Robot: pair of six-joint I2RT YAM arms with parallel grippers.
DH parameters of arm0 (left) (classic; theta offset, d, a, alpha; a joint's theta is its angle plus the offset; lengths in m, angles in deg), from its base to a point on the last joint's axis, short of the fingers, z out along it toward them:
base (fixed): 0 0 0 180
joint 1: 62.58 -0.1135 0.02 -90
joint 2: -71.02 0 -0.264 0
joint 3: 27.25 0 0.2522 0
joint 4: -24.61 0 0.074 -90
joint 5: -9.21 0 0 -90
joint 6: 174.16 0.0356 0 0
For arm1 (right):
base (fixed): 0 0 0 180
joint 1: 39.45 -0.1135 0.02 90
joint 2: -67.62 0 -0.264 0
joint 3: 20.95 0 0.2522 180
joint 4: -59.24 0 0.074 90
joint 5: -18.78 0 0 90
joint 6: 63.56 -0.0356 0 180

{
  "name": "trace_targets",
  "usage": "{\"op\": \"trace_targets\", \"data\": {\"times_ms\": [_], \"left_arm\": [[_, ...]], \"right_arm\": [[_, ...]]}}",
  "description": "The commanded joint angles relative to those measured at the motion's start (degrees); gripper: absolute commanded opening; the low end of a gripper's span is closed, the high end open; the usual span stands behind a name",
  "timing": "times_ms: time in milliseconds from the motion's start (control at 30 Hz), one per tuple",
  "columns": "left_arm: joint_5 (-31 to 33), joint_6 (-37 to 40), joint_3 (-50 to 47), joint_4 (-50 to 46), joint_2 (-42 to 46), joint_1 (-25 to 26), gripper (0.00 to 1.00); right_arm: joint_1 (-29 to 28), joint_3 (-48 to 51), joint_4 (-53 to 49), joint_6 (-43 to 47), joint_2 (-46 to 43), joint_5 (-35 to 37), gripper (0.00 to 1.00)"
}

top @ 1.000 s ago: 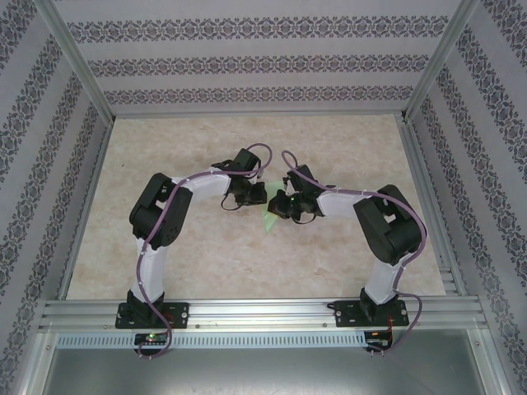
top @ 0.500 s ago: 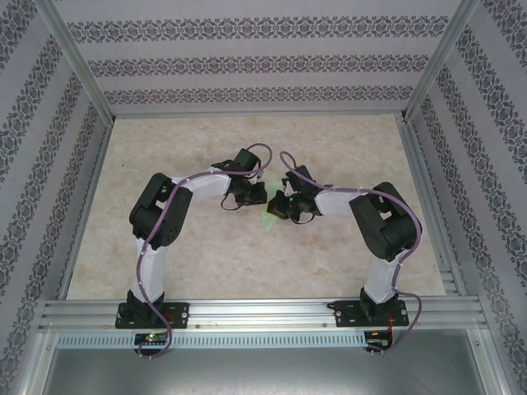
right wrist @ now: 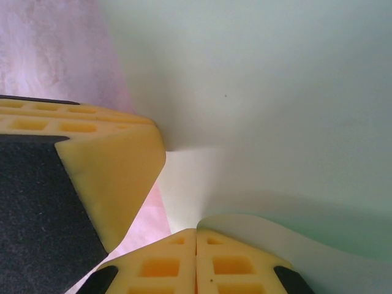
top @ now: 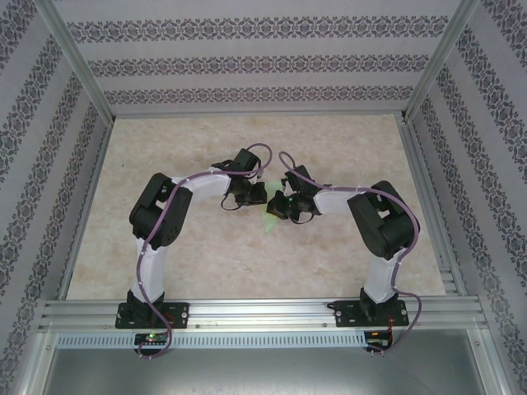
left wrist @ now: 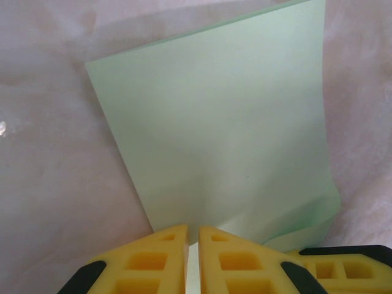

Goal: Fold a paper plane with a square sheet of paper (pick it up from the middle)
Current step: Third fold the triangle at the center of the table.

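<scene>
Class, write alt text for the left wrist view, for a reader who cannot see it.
A pale green sheet of paper is pinched at its near edge between the two yellow fingers of the left gripper, over a pale marbled table. Another yellow finger sits at lower right.

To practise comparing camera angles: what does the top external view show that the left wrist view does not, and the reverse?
Top external view gives: the whole left arm and right arm, meeting over the table inside patterned walls. Left wrist view gives: the green paper close up, its flat face and straight edges, and the left gripper with yellow fingers shut on its near edge. Both: the green paper and the left gripper.
</scene>
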Motion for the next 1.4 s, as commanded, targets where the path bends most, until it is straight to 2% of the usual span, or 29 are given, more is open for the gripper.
{"op": "trace_targets", "data": {"times_ms": [0, 367, 800, 1033, 1367], "left_arm": [[0.0, 1.1, -0.8, -1.5, -0.1, -0.3, 0.14], [1.5, -0.8, -1.3, -1.5, 3.7, -1.3, 0.18], [1.0, -4.0, -7.5, 1.4, 10.5, -5.3, 0.23], [-2.0, -4.3, -8.6, 3.1, 10.8, -5.5, 0.23], [-7.5, -4.9, -9.9, 6.0, 10.6, -5.2, 0.2]], "right_arm": [[-0.7, -1.5, 0.4, 1.5, 1.2, -0.1, 0.08], [-0.6, -1.8, -0.7, 2.1, 2.3, 0.2, 0.12], [-0.6, -1.4, -1.5, 2.8, 2.5, 0.8, 0.3], [-0.5, -1.2, -1.8, 3.2, 2.4, 1.4, 0.27], [-0.2, -0.3, -2.0, 3.3, 2.1, 1.5, 0.11]]}}
